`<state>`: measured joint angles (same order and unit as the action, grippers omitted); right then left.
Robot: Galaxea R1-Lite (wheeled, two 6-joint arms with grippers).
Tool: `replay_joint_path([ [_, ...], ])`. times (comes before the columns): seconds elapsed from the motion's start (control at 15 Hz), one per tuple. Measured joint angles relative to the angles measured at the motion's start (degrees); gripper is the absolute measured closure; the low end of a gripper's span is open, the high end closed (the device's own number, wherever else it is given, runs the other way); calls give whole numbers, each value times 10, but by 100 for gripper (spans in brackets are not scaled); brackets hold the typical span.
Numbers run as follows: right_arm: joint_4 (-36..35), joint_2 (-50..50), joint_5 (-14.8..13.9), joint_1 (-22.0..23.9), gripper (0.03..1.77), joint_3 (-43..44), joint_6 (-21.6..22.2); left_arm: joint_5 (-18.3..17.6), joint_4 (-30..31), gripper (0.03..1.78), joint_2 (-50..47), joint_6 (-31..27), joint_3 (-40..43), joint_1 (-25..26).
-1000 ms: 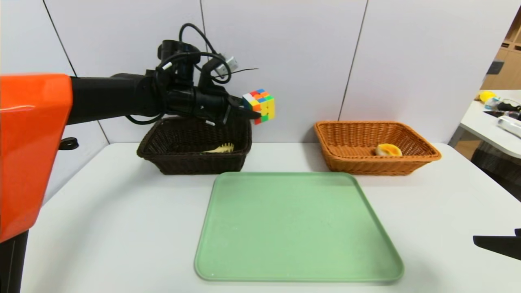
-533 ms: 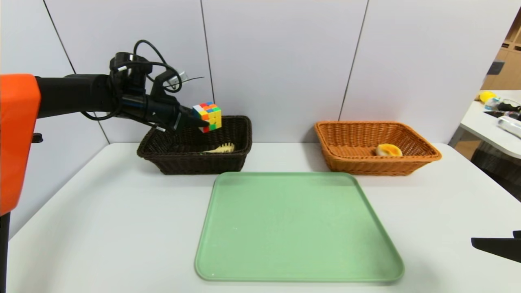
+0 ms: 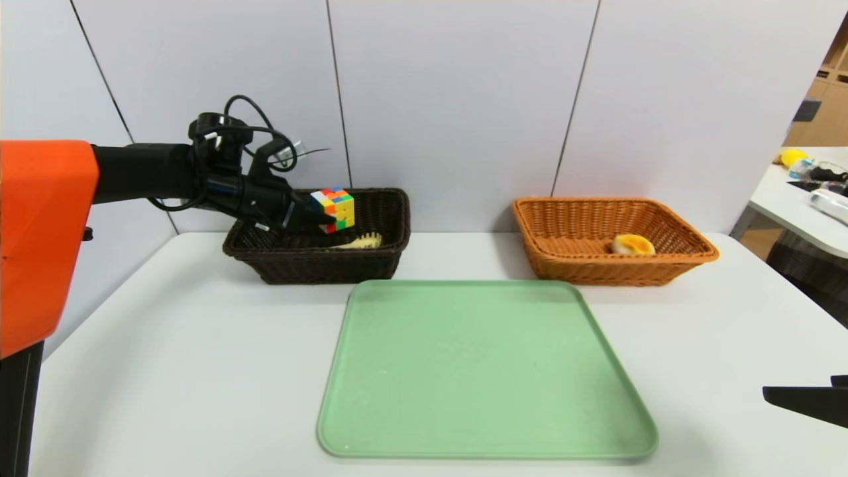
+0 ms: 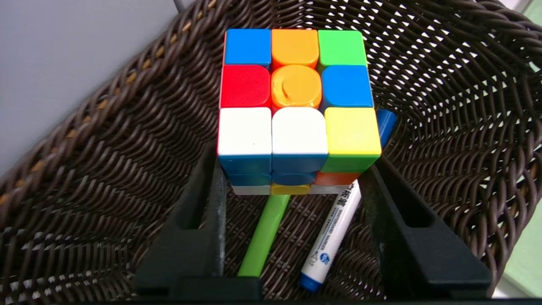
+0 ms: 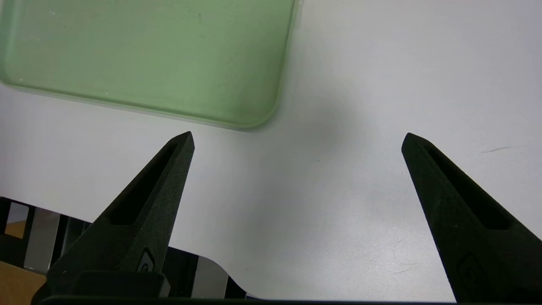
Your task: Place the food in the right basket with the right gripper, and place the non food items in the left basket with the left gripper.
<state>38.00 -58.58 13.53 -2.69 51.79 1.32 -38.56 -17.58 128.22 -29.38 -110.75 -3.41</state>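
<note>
My left gripper (image 3: 323, 217) reaches into the dark brown left basket (image 3: 318, 268) and is shut on the multicoloured puzzle cube (image 3: 333, 209), which hangs just above the basket floor. In the left wrist view the cube (image 4: 296, 97) sits between the two black fingertips of the gripper (image 4: 296, 169). Under it lie the fork's green handle (image 4: 264, 231) and the white marker (image 4: 334, 228). The fork's pale yellow head (image 3: 363, 241) shows in the head view. The food (image 3: 633, 244) lies in the orange-brown right basket (image 3: 570, 268). My right gripper (image 5: 297, 140) hangs open over bare table.
A green tray (image 3: 483, 371) lies in the middle of the white table, in front of both baskets; its corner (image 5: 148, 51) shows in the right wrist view. The right gripper (image 3: 805, 399) sits at the table's near right edge. A side table with clutter stands far right.
My left arm has carried the cube leftward and down, from above the dark basket's right rim to inside the basket. The right arm has stayed put.
</note>
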Motion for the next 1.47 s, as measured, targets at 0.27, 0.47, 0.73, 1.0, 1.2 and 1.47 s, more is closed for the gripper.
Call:
replay_joint_path([
  [0.27, -1, -5, 1, 0, 10, 0, 0, 0, 1, 52, 9, 0, -3, 0],
  [0.47, 0, -9, 1, 0, 10, 1, 0, 1, 0, 39, 9, 4, -3, 0],
  [0.73, -1, -8, 1, 0, 10, 8, 0, 2, -20, 28, -20, 32, -1, 1],
  [1.0, -1, 1, 0, 0, 10, 21, 0, 6, -84, 21, -95, 83, 0, 1],
  [1.2, -1, 15, -1, 0, 10, 31, -1, 47, -147, 18, -171, 139, 22, 1],
  [1.47, -10, 28, 0, -2, 10, 37, -1, 150, -180, 15, -296, 192, 108, 3],
])
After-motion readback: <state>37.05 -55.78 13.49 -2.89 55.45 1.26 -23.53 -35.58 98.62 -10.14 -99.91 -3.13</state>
